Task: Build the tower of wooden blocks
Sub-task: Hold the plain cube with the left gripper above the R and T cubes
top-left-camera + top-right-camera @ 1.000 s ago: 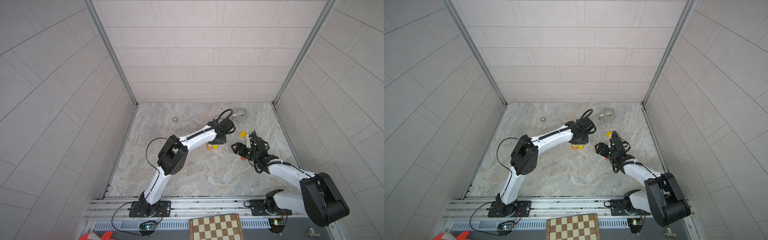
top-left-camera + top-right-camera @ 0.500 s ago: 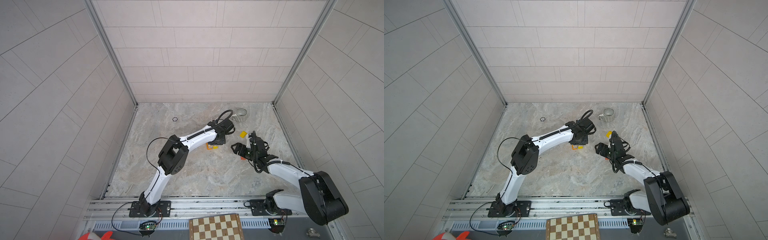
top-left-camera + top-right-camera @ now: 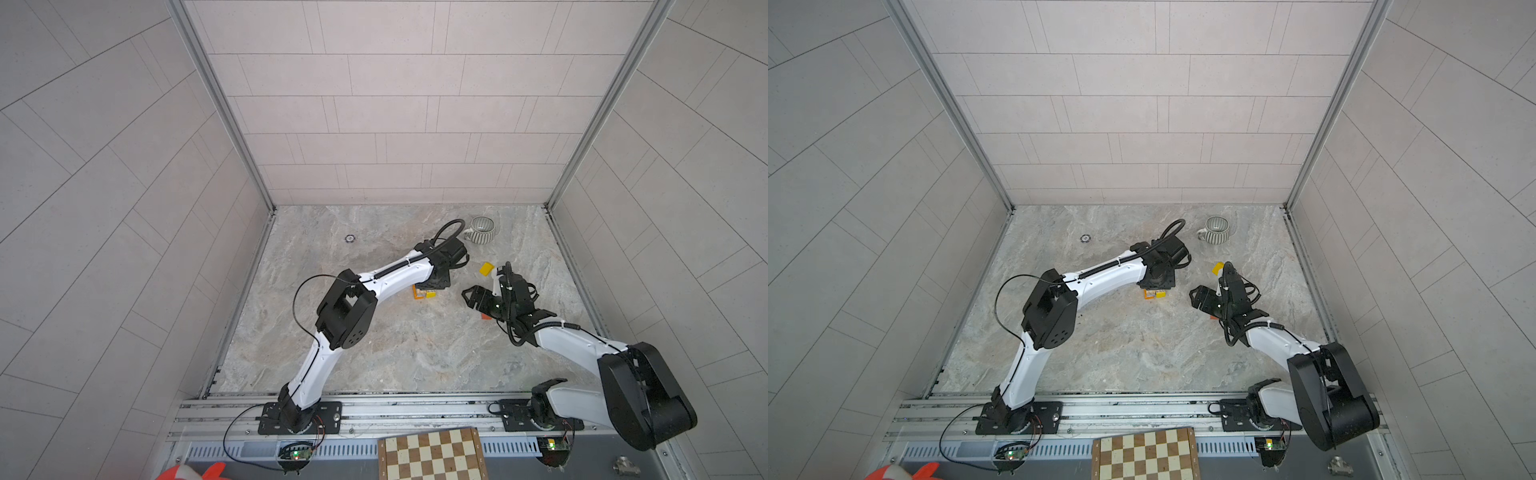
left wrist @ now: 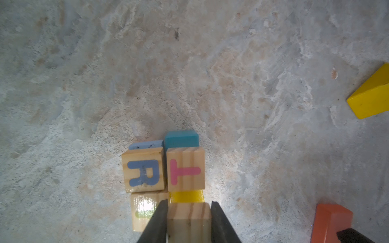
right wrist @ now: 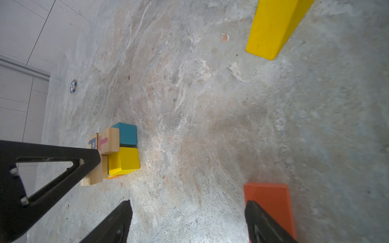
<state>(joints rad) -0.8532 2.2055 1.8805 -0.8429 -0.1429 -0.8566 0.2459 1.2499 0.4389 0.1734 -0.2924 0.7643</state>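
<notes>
Left end effector (image 4: 188,205) is clenched on a plain wood cube (image 4: 188,218) right against the tower (image 5: 124,161), a low cluster with lettered cubes (image 4: 145,172) on top at the middle of the bench (image 3: 374,340), while the right end effector (image 5: 187,203) hangs released well apart from it, an orange block (image 5: 267,202) just beside one finger.

Bare-grained wood cube (image 4: 188,218) (yellow block (image 4: 186,196) glossy)

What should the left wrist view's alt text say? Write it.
The left gripper clamps a plain cube beside a cluster: R cube, T cube, teal block, yellow block. A yellow wedge and an orange block lie apart on the marble surface.
</notes>
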